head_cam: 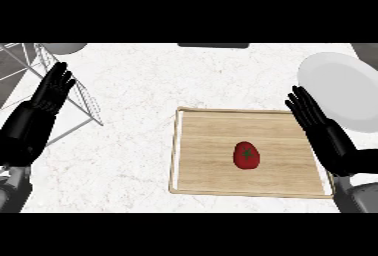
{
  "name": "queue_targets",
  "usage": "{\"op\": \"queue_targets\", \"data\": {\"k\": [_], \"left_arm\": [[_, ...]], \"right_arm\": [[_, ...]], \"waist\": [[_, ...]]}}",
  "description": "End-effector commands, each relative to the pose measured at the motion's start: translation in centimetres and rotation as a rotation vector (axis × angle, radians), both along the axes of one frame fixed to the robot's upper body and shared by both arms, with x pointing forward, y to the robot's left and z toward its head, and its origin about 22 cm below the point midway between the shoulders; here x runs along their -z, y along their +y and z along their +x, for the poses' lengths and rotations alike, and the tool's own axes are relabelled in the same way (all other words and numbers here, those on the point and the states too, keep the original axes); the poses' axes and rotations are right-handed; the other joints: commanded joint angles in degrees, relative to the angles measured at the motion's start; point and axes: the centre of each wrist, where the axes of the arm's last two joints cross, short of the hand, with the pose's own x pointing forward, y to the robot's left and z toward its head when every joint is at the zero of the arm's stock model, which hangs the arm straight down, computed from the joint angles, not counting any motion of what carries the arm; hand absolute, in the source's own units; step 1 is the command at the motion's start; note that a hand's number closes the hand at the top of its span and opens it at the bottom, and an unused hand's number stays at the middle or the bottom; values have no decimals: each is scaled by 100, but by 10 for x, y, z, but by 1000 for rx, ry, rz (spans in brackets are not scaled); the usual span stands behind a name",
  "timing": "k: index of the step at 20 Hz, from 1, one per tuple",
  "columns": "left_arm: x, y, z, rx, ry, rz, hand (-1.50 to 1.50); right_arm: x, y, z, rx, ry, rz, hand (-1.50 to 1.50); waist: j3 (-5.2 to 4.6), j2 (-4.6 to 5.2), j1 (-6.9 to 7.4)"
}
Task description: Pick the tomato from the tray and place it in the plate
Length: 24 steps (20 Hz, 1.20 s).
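A red tomato with a dark green stem spot lies near the middle of a light wooden tray. A white plate sits beyond the tray's far right corner, partly cut by the view's right edge. My right hand stands open over the tray's right rim, fingers straight and pointing away, right of the tomato and not touching it. My left hand is open at the left side, fingers up, resting far from the tray.
A wire rack stands at the far left, behind my left hand. A grey bowl-like object shows at the top left and a dark object at the top edge. White marbled counter surrounds the tray.
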Motion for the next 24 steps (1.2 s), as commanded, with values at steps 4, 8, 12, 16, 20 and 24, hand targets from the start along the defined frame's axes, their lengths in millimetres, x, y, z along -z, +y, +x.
{"op": "queue_targets", "data": {"k": [4,8,12,16,20,24], "left_arm": [[94,-2,-34,-163,379,-83,0],[113,-21,-48,-142,521,-196,0],[131,-40,-57,-132,564,-227,0],[152,-36,-45,-133,585,-218,0],[139,-43,-50,-126,587,-217,0],[139,-52,-48,-125,580,-225,0]], "right_arm": [[-81,-28,34,153,-215,-29,150],[-87,-97,28,531,-222,-480,150],[-34,-58,17,689,-255,-248,-150],[-29,-66,-11,619,-322,-229,-150],[-66,-59,-24,530,-265,-330,-150],[-74,-52,-26,372,-119,-614,-150]], "waist": [[-68,55,-292],[-104,72,-448],[-46,19,-324],[-47,22,-320],[-49,11,-300],[-66,9,-291]]}}
